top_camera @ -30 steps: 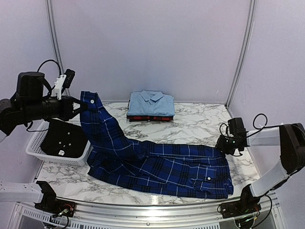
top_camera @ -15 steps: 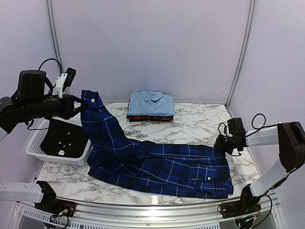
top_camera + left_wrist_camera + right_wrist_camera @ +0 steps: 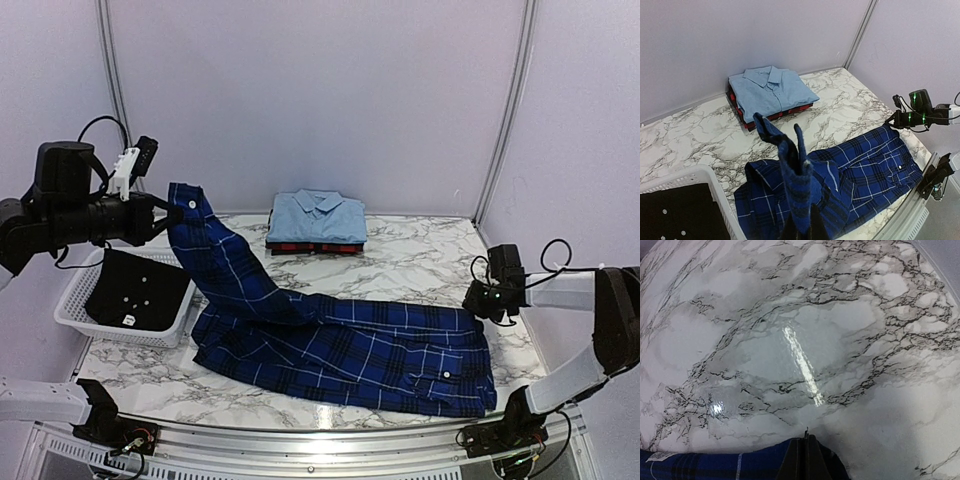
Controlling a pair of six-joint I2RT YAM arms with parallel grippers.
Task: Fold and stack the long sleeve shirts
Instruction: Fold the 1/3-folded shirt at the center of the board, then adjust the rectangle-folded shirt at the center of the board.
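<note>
Both grippers are clamped on the navy plaid shirt (image 3: 340,345).

Right gripper (image 3: 806,452): jaws fully together, pinching the shirt's edge at its far right corner. It sits low over the table (image 3: 790,340). My wrist view shows plaid cloth bunched on either side of the fingers, with marble beyond.

Left gripper (image 3: 162,220): jaws pinched narrow on the cuff end of the sleeve (image 3: 200,240). It holds the cuff well off the table, at the left above the basket (image 3: 70,312).

Near: the shirt body lies spread left to right across the near half of the table. It is mostly flat, rumpled at the left end. It is dark blue with thin white lines, and one white button shows near the right end. The sleeve rises at a slant from the body's left part up to the left gripper.

Left side: the white slotted basket holds a dark garment (image 3: 135,285) with small white dots. The shirt's left edge is just beside the basket's corner; I can't tell if they touch.

Far: the light blue shirt (image 3: 318,215) is folded, collar up, and sits on the folded red-and-black plaid shirt (image 3: 315,247). The stack is at the far middle of the table, apart from the navy one.
</note>
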